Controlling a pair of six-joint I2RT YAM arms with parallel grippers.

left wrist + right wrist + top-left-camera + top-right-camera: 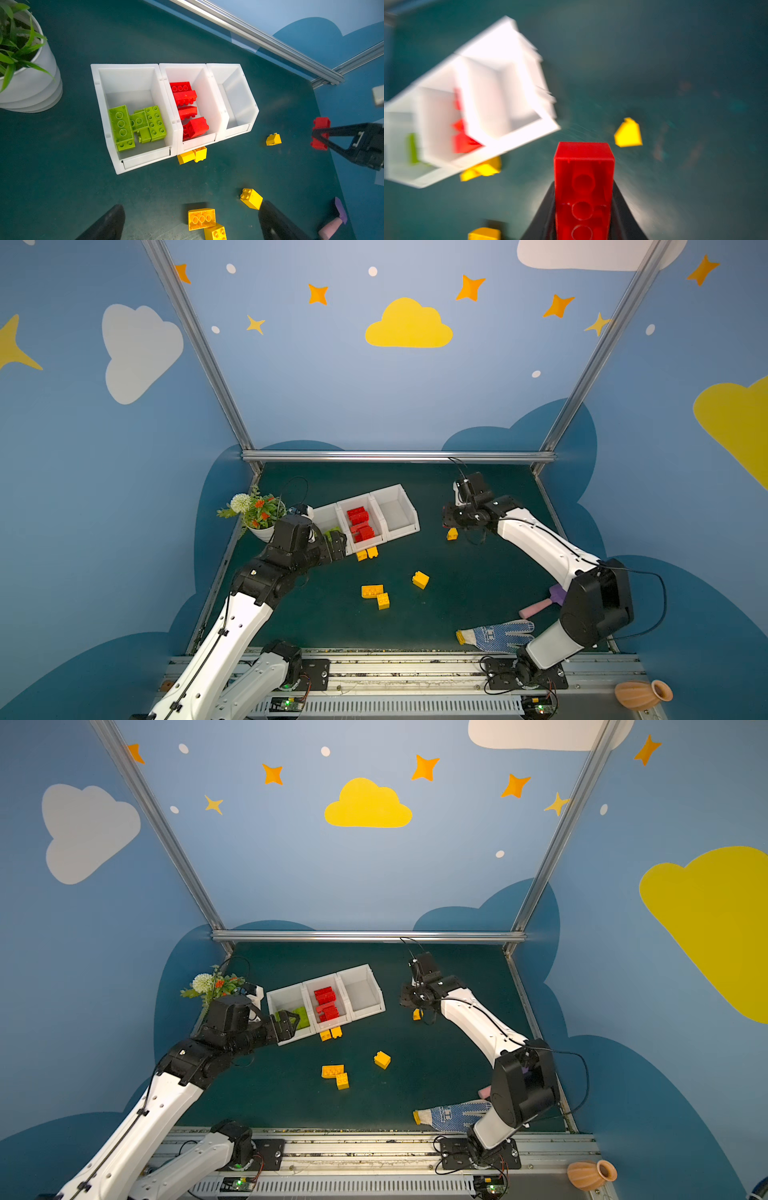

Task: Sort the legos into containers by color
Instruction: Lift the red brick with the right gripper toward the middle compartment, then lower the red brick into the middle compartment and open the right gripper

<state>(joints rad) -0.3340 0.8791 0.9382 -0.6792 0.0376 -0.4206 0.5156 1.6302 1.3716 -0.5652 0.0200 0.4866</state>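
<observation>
Greens [135, 124] binned, reds [187, 108] nearly: right gripper [319, 135] pinches what looks like the last red brick [583, 176] at two o'clock. Left gripper [291, 1022] gapes empty at ten. Yellows [420, 580] all remain; third bin [239, 91] bare.

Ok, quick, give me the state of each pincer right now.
Left pincer: open, holding nothing.
Right pincer: closed on a red lego.

White arm links [232, 635], bulky black joints [598, 605]
</observation>
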